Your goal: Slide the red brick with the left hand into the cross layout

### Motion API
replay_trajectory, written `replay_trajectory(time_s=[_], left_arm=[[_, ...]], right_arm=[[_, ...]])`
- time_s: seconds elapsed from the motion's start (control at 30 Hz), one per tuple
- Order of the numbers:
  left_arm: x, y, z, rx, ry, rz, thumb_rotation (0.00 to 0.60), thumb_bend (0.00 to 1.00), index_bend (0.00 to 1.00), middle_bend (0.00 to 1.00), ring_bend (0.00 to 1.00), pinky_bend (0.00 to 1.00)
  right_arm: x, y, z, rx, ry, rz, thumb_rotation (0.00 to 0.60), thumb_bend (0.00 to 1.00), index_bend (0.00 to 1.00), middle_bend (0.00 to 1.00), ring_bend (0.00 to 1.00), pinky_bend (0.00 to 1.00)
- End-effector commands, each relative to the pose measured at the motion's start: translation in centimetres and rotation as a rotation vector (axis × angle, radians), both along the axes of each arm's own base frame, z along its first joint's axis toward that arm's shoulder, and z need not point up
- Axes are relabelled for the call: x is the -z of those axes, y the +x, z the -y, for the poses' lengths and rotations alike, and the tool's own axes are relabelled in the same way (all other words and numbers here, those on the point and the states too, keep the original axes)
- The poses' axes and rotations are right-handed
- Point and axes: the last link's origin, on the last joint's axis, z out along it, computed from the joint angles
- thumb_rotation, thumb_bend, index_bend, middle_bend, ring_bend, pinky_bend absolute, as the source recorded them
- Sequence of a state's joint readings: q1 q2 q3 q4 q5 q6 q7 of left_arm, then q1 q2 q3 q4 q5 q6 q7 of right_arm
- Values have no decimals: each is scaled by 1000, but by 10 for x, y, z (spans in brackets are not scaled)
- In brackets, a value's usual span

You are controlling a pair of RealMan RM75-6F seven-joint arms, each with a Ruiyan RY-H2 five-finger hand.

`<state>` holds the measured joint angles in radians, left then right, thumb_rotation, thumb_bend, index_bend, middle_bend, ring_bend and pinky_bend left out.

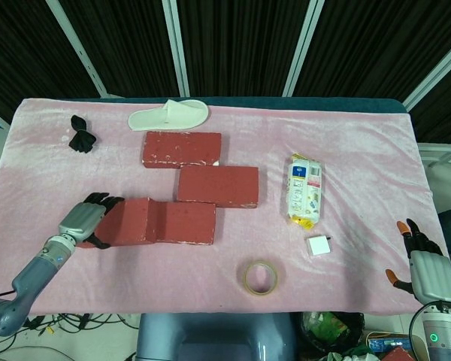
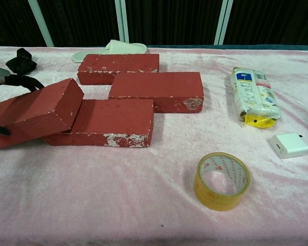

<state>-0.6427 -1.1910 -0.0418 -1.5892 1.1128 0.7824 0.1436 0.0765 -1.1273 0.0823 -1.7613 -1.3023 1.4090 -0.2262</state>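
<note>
My left hand grips the left end of a red brick, fingers over its far edge and thumb on the near side. In the chest view that red brick is tilted, its right end raised and leaning on a flat brick. Only the dark fingers and a bit of the grey back of the left hand show there. Two more bricks lie flat behind: one in the middle and one at the back, stepped diagonally. My right hand rests at the table's near right corner, fingers apart, holding nothing.
A white slipper and a black clip-like object lie at the back left. A snack packet, a small white box and a yellow tape roll lie right of the bricks on the pink cloth.
</note>
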Motion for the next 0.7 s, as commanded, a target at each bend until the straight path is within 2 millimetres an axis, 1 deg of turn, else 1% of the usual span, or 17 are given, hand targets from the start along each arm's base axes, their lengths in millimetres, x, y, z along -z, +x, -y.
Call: replay_trajectory(time_s=[0.03, 0.23, 0.37, 0.47, 0.53, 0.63, 0.7], left_arm=[[-1, 0, -1, 2, 16, 2, 600, 210, 215, 248, 0, 0], [-16, 2, -5, -1, 72, 23, 600, 210, 207, 246, 0, 0], [-34, 13, -16, 25, 106, 28, 600, 210, 204, 242, 0, 0], [-47, 30, -35, 47, 106, 19, 600, 210, 206, 237, 0, 0], [-54, 44, -55, 57, 97, -6, 600, 210, 206, 235, 0, 0], [-57, 63, -79, 64, 88, -28, 600, 210, 207, 233, 0, 0], [-56, 71, -93, 66, 90, -41, 600, 210, 208, 232, 0, 0]], right_arm=[[0, 0, 0, 1, 1, 0, 600, 155, 76, 7, 124, 200], [0, 0, 0, 2, 1, 1, 600, 155, 75, 7, 124, 200], [0, 0, 0, 1, 2, 0, 600, 155, 75, 7, 124, 200], [1, 0, 0, 1, 2, 0, 600, 155, 75, 7, 124, 200], [1, 1, -1, 1, 3, 0, 600, 155, 75, 7, 124, 200], [1, 1, 0, 1, 0, -1, 600, 155, 75, 7, 124, 200], [1, 0, 0, 3, -1, -2, 600, 154, 75, 7, 124, 199]])
